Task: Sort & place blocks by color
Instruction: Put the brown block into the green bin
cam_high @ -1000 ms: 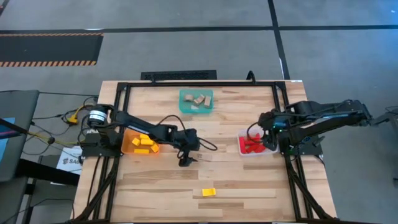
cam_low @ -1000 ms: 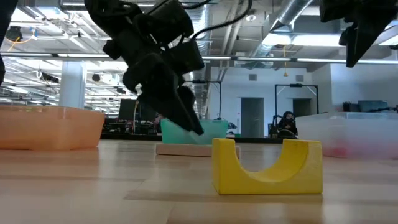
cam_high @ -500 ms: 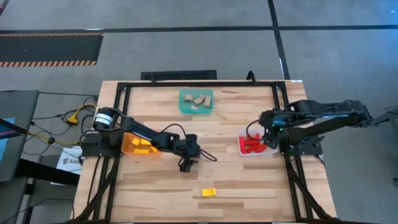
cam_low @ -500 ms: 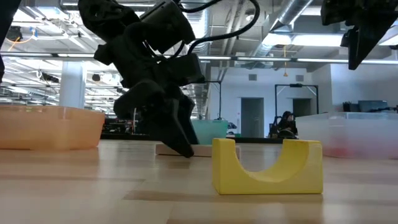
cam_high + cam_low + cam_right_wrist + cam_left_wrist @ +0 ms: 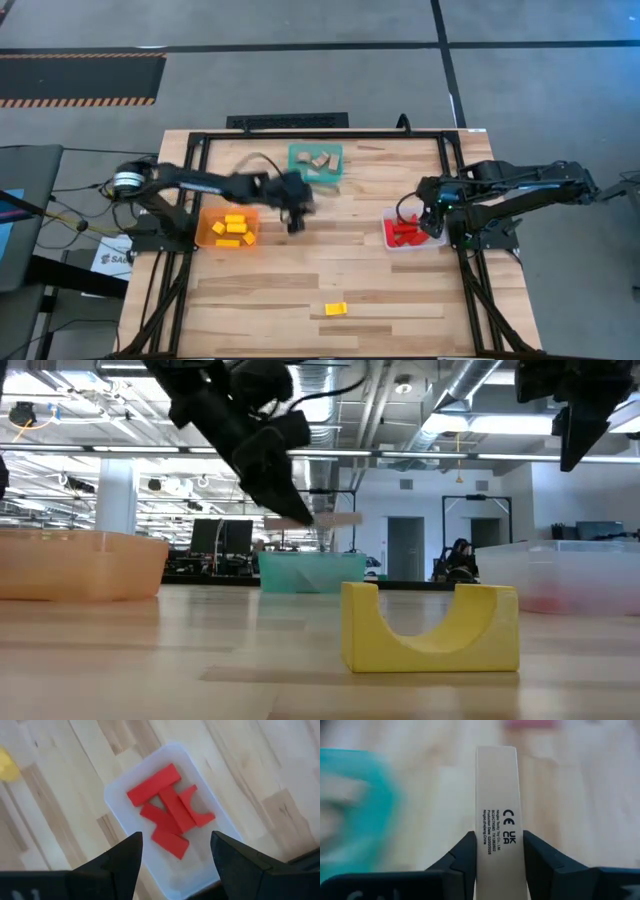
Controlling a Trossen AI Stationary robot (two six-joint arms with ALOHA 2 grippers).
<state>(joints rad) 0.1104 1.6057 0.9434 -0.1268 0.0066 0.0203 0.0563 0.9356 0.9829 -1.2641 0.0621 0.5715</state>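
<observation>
My left gripper (image 5: 293, 208) hangs over the table just near of the teal bin (image 5: 316, 163), shut on a plain tan bar block (image 5: 496, 795) that it holds in the air (image 5: 335, 519). My right gripper (image 5: 175, 845) stands open above the clear bin (image 5: 405, 232), which holds several red blocks (image 5: 167, 815). A yellow arch block (image 5: 335, 309) rests on its flat back on the table, hollow up, near the front edge, far from both grippers. Several yellow blocks (image 5: 230, 228) lie in the orange bin, and tan blocks (image 5: 320, 160) lie in the teal bin. My left gripper pinches the tan bar between its two fingers (image 5: 465, 847), on the bar's two long narrow sides (image 5: 485, 832) near one end. The bar runs on past the fingertips, its printed face toward the wrist camera. It is lifted clear of the table and sticks out about level.
The orange bin (image 5: 205, 232) stands at the table's left, the teal bin at the far middle, the clear bin at the right. Bare wood (image 5: 300, 280) lies between the bins and the front edge. Black frame rails (image 5: 190, 150) run around the table.
My left gripper has shut on the tan bar that lay on the table's middle, lifted it clear and carried it up and toward the far edge, close to the teal bin. The bar has stayed about level.
</observation>
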